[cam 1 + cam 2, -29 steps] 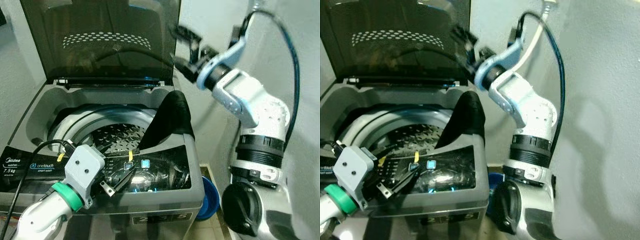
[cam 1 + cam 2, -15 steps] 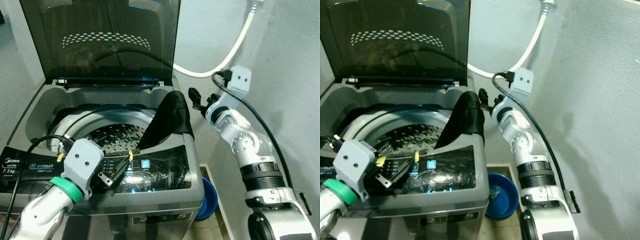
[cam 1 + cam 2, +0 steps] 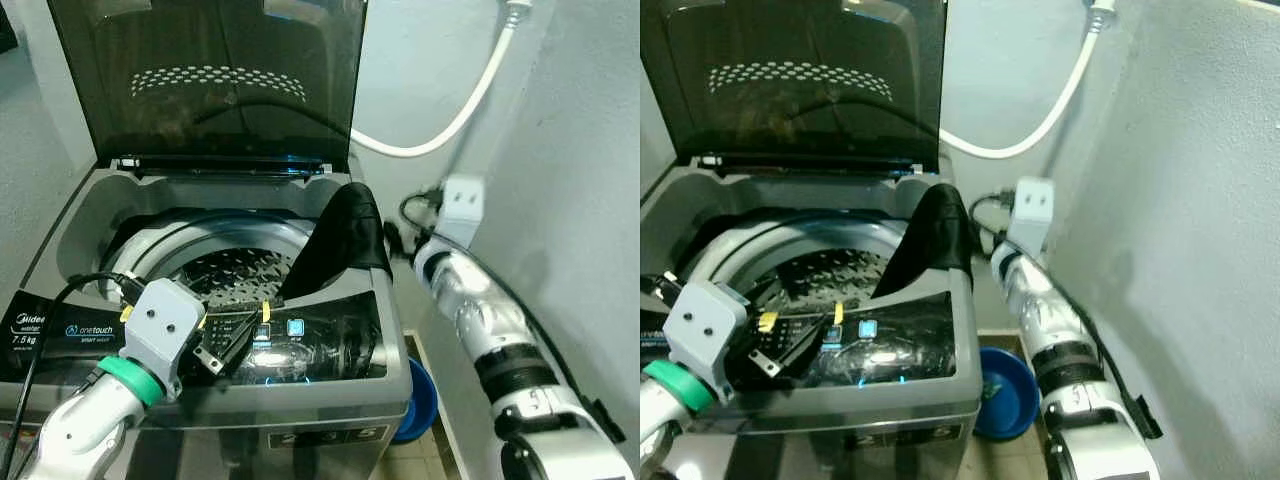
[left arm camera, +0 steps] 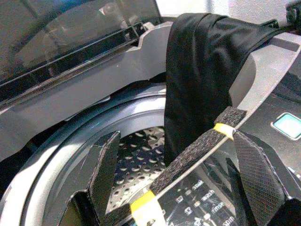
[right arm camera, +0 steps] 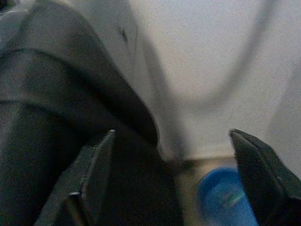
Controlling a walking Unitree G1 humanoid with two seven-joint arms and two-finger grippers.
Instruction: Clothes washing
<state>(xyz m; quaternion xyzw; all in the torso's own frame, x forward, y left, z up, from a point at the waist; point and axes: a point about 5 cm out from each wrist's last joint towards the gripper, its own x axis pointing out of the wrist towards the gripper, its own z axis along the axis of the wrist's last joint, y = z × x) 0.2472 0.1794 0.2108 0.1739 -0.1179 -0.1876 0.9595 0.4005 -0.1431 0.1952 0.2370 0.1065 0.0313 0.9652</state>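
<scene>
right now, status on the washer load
Left end effector open, over the control panel. Right end effector open beside the black garment. Garment draped over washer rim, partly in drum. Lid up.

Head stereo pair looking down at open washing machine [image 3: 200, 300], wrist views close, sharing black garment [image 4: 202, 70]

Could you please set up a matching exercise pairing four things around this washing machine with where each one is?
Things:
1. black cloth garment
2. round blue plastic basin
3. white hose
4. left end effector

Places:
a. along the wall above the machine
b. over the glossy control panel
c. draped over the tub's right rim
d. on the floor right of the machine

Pairs: 1-c, 2-d, 3-a, 4-b
</scene>
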